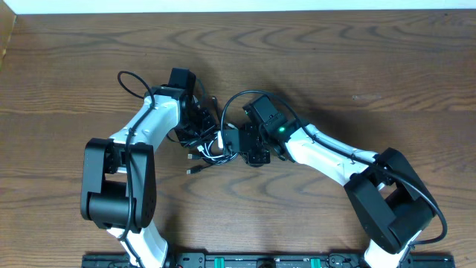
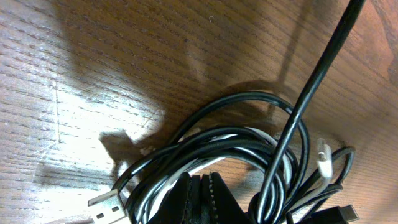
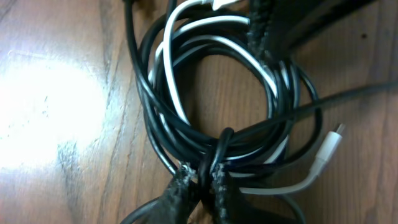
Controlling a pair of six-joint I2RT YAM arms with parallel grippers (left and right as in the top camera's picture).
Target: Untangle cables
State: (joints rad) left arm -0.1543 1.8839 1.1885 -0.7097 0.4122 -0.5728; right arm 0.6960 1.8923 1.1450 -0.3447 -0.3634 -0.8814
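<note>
- A bare wooden table [image 1: 357, 67], with my two arms meeting over its middle.
- My right gripper [image 3: 202, 186] is pressed together, pinching a black strand where it loops across the near edge of the coil.
- My left gripper [image 2: 200, 199] is pressed shut at the opposite edge. I cannot tell whether a strand is caught there.
- The cables [image 1: 210, 147] lie between the two grippers as one coil, black and white wound together. I judge that holds on opposite sides are meant for drawing it apart.
- A white plug [image 3: 328, 149] pokes out loose at the side.
</note>
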